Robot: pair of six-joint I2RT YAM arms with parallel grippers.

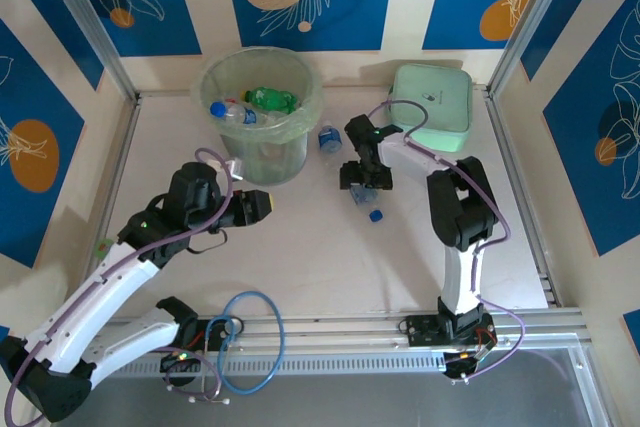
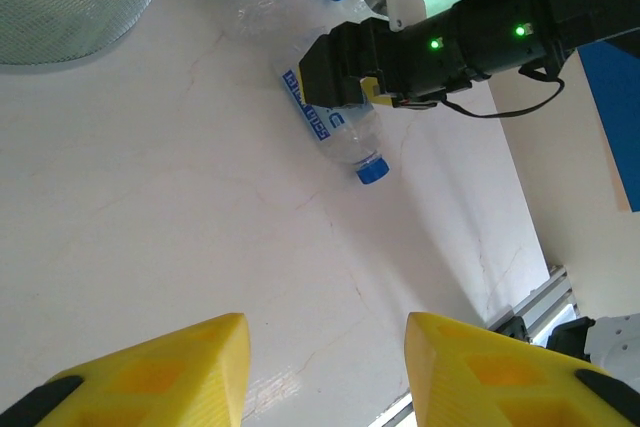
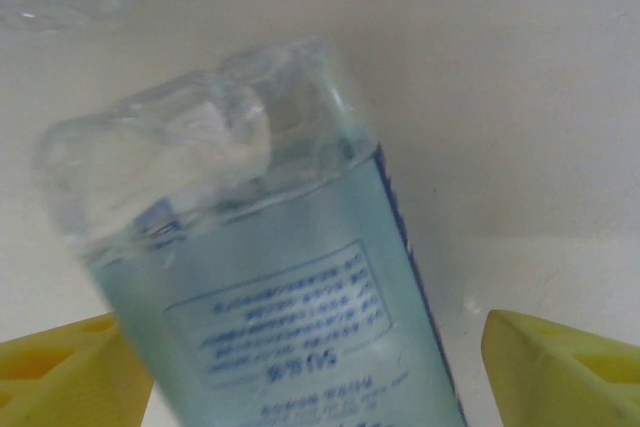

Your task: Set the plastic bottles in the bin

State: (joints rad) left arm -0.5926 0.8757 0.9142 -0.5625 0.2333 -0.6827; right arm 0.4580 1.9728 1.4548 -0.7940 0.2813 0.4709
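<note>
The right jaws stand apart, astride a blue-labelled bottle (image 3: 270, 277) lying on the tabletop (image 1: 300, 267), its blue cap (image 1: 375, 215) on their near side. Left of and beyond those jaws, the bin (image 1: 290, 152) holds a green bottle (image 1: 272, 99) and a clear bottle (image 1: 228, 111). A stray bottle (image 1: 329, 137) lies between the bin and those jaws. The left jaws are apart and empty.
</note>
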